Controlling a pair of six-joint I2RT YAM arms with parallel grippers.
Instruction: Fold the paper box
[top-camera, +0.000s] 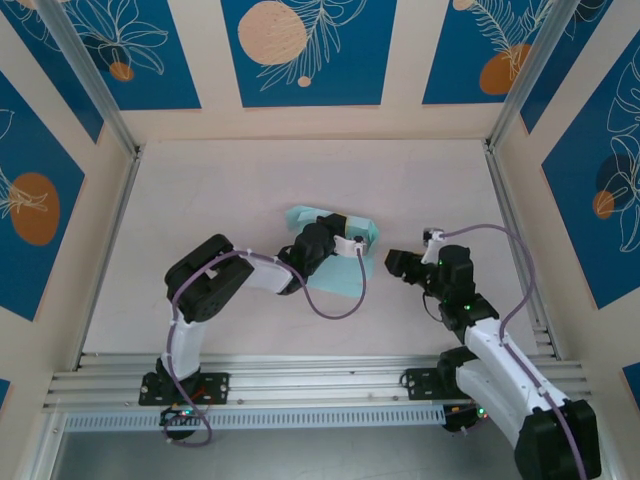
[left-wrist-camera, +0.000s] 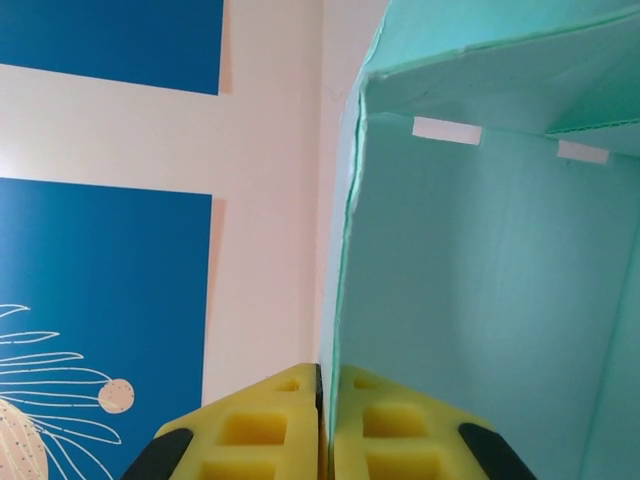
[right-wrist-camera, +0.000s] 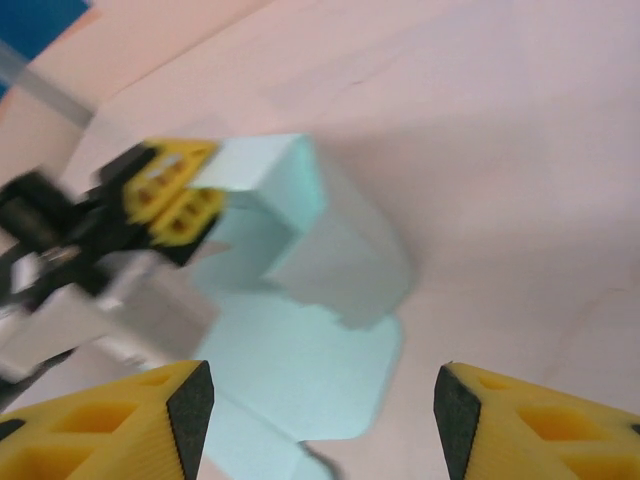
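Left jaws pinch paper box (left-wrist-camera: 480, 300); right jaws apart.

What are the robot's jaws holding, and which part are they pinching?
The left jaws pinch the paper box by the edge of one raised wall. The right jaws stand open, holding nothing.

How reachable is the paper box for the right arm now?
Probably yes: the right pincer stands open facing the paper box, nothing between them; the left pincer grips one wall.
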